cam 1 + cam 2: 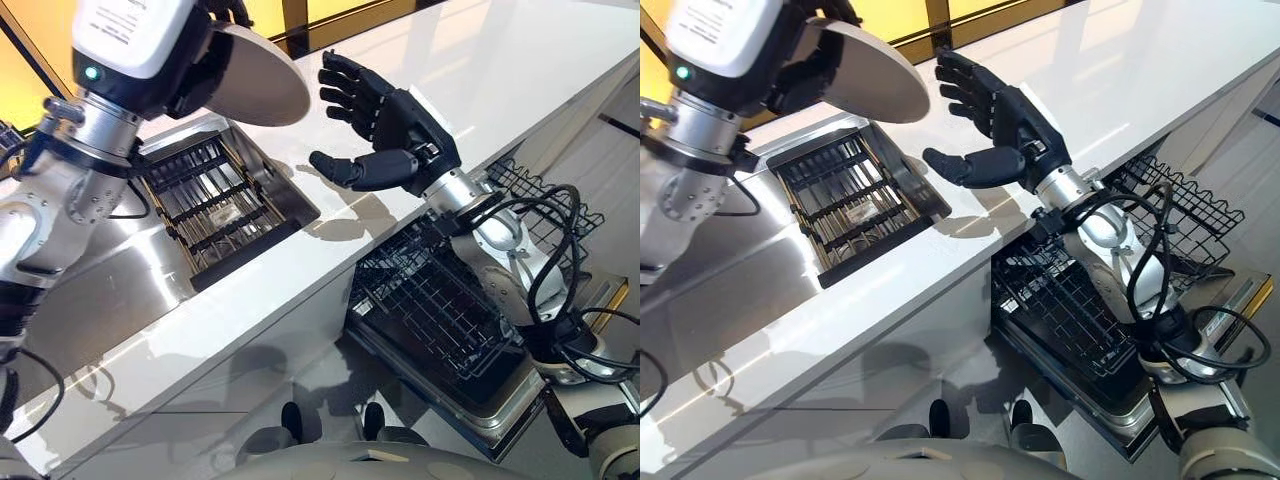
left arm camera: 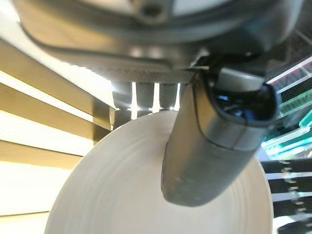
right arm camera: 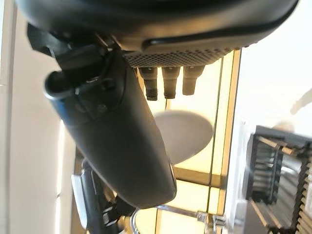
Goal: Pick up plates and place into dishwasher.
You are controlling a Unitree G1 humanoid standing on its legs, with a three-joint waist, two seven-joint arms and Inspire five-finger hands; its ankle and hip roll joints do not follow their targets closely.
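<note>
While left hand [image 1: 205,62] (fingers hidden) grips plate [image 1: 262,78], right hand [image 1: 385,120] spreads.

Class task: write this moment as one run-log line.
left robot hand: holding plate | right robot hand: open, facing plate | dishwasher rack: open

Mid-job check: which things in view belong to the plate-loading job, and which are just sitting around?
Belongs to the job:
- plate, held up by the left hand
- right hand, open, fingers spread beside the plate
- dishwasher rack, pulled out below the counter edge

Just there:
- white counter
- black drying rack in the steel sink
</note>
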